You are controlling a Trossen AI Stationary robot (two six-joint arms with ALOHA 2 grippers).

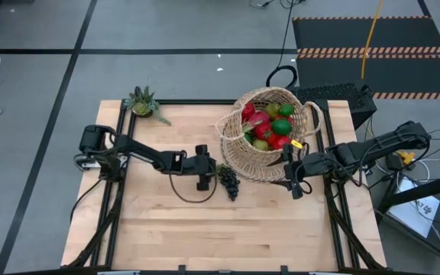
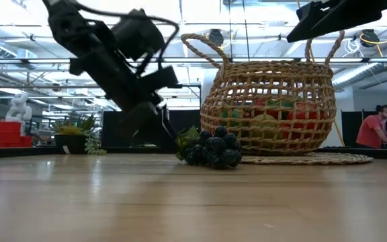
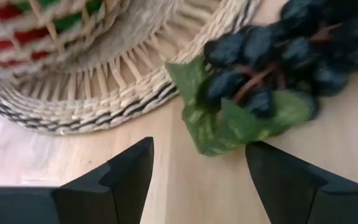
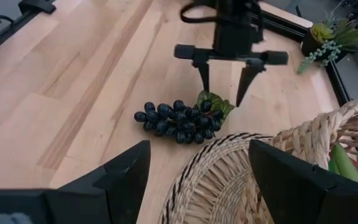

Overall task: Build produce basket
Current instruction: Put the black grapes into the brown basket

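The tan wicker basket (image 1: 270, 134) stands on a round woven mat (image 2: 314, 159) at the table's far right, with red and green produce (image 1: 270, 126) inside. A bunch of dark purple grapes (image 4: 176, 121) with green leaves (image 3: 219, 121) lies on the table, just left of the mat. My left gripper (image 4: 222, 93) is open and slants down at the leafy end of the grapes, a finger on either side of the leaves and clear of them. My right gripper (image 4: 197, 168) is open and hangs above the mat's near edge, holding nothing.
A small spiky potted plant (image 1: 145, 103) stands at the table's far left corner. The bare wooden tabletop (image 1: 205, 229) stretches toward the near edge. A person (image 2: 370, 128) sits in the room beyond the table.
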